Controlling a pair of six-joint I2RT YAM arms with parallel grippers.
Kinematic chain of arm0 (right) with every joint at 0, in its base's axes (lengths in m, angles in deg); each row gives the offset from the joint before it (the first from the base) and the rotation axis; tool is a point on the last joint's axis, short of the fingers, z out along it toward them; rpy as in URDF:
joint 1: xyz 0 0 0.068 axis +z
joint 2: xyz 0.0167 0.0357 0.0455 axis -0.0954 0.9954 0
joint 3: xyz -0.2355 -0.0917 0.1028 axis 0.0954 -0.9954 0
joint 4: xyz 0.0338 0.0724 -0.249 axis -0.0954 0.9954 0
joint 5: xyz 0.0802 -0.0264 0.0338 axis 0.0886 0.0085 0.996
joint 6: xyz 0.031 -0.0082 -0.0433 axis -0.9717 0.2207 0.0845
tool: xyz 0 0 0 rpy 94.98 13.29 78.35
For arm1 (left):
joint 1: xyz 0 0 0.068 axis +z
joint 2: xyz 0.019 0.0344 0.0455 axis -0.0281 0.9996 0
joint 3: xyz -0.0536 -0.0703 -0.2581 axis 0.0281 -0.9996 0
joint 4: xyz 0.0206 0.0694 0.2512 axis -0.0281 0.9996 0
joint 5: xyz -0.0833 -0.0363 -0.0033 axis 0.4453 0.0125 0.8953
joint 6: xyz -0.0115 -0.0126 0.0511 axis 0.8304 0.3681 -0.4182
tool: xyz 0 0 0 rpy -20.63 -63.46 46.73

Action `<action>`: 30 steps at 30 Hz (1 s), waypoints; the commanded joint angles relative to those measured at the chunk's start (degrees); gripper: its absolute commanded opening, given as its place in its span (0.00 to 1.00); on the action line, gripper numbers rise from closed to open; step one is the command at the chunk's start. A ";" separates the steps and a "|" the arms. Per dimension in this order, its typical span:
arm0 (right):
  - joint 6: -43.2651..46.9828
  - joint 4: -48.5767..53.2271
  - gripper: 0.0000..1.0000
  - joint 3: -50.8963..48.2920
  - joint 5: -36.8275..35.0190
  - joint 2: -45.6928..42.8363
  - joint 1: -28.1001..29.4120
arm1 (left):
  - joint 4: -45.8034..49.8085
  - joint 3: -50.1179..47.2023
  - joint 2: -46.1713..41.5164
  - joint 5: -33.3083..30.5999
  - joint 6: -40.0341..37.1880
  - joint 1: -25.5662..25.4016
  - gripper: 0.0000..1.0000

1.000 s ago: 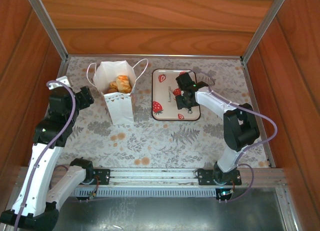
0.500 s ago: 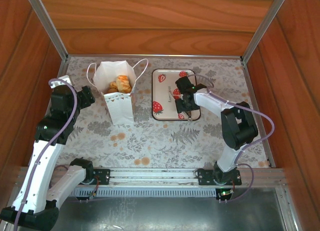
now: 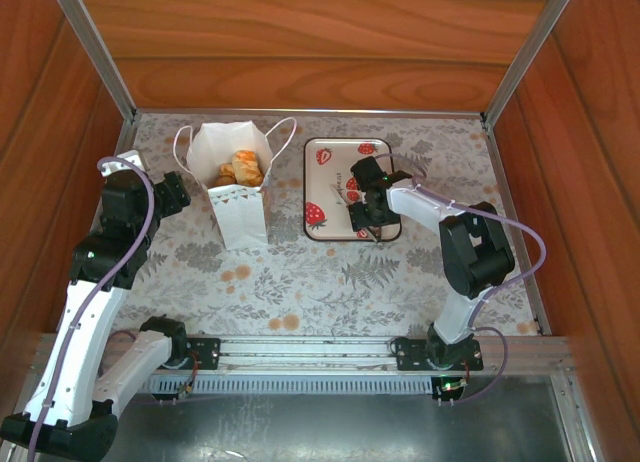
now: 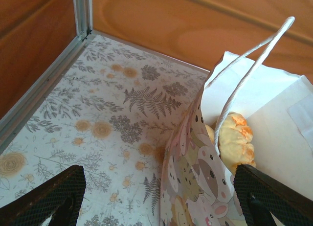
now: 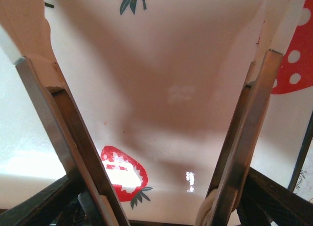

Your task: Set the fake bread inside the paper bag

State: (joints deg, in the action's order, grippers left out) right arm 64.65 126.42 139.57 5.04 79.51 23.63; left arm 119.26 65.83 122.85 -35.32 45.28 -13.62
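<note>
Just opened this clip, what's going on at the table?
The right pincer holds the metal tongs, spread open with nothing between them, low over the strawberry tray. Fake bread already sits inside the paper bag. The left pincer hangs open next to the bag.

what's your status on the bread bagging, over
Left gripper open beside paper bag. Right gripper shut on tongs, tips spread over tray. Fake bread inside bag. Nothing blocking bag mouth.

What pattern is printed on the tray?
Red strawberries on the white tray; right wrist view shows it best.
</note>
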 commanded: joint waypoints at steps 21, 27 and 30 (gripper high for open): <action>0.25 1.10 0.87 -0.13 -0.89 -2.23 -0.63 | -1.18 0.85 -0.78 0.14 0.70 0.37 0.84; 0.27 1.81 1.00 -0.13 -0.92 -3.52 -0.67 | -1.16 0.76 -0.96 0.21 0.76 0.32 0.84; 0.17 2.25 1.00 0.08 -0.89 -5.09 -0.63 | -1.16 0.76 -0.83 0.05 0.73 0.32 0.84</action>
State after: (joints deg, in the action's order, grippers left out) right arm 64.83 127.09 139.57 4.64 77.17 23.34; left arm 119.22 65.83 122.37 -35.32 45.32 -13.62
